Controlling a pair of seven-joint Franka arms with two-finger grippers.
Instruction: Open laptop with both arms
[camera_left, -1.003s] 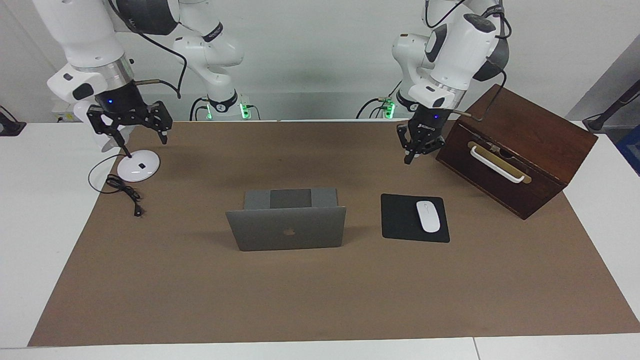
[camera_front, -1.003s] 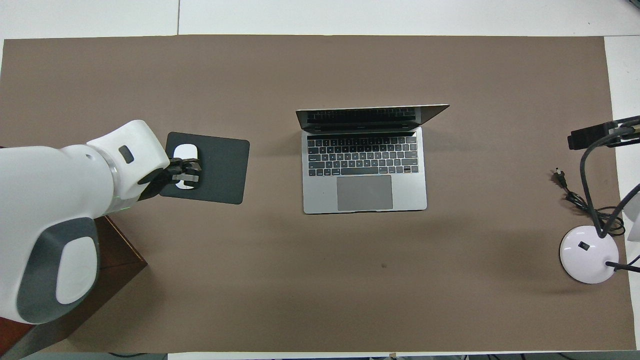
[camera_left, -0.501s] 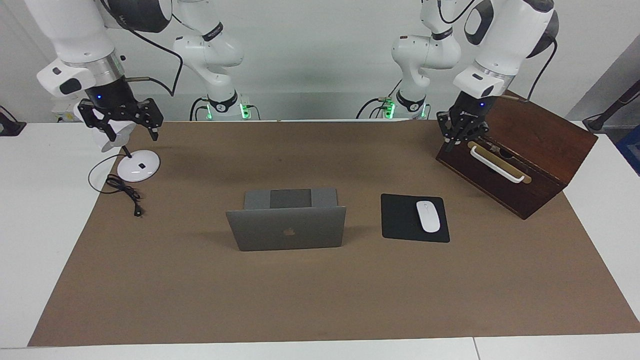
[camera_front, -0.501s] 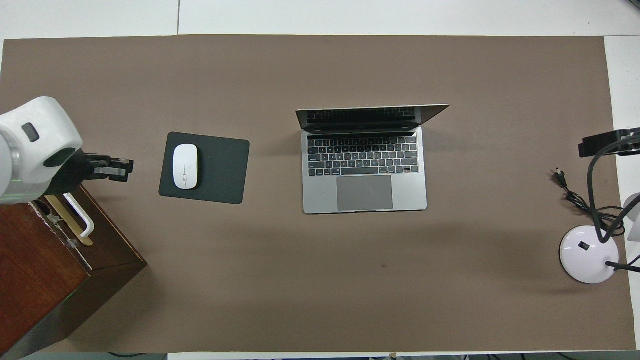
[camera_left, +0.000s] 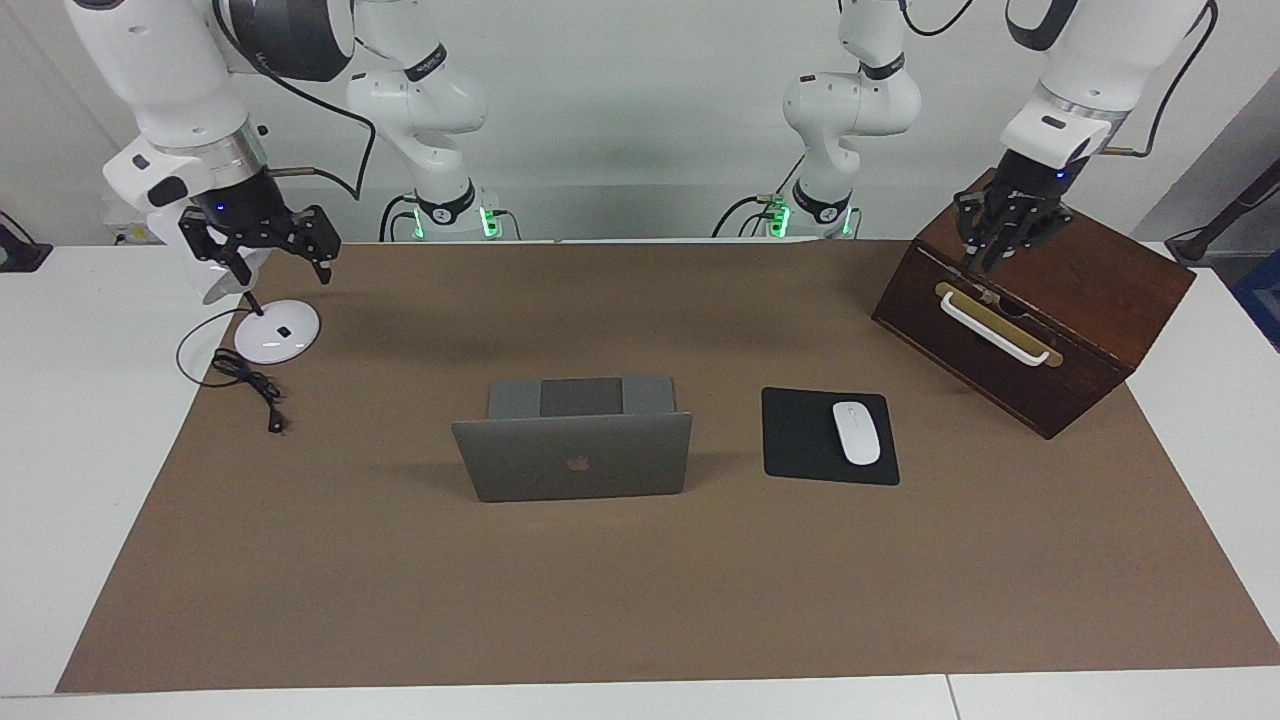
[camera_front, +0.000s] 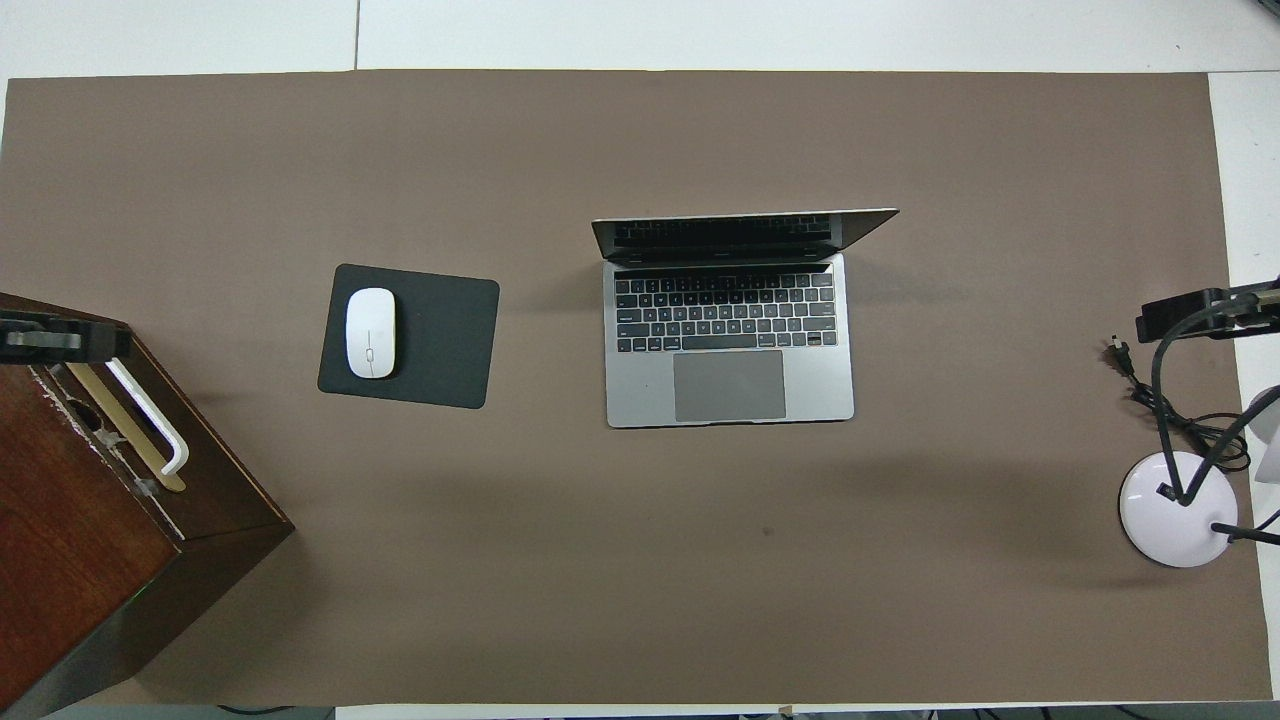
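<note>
1. Brown paper mat (camera_left: 640, 600) covers most of the white table, and everything else stands on it.
2. The right gripper (camera_left: 270, 258) hangs in the air with its two fingers spread wide apart. It holds nothing.
3. Lower than this gripper and nearer the robots is the round white lamp base (camera_left: 277, 332). A black cable (camera_left: 250, 385) lies curled beside the base.
4. The left gripper (camera_left: 1003, 240) is over the top edge of the dark wooden box (camera_left: 1050, 300), just above the box's white handle (camera_left: 995, 330). Whether it is open or closed, I cannot tell. I see nothing held in it.
5. The laptop (camera_left: 572, 465) stands on the mat between the two grippers, well apart from both and lower than them. It is open: the lid stands nearly upright, with its logo turned away from the robots. In the overhead view the keyboard and trackpad of the laptop (camera_front: 728, 350) face up.
6. Between the laptop and the box under the left gripper lies a black mouse pad (camera_left: 800, 435). A white mouse (camera_left: 857, 432) rests on it, on the part toward the left gripper.
7. Neither gripper touches the laptop.
</note>
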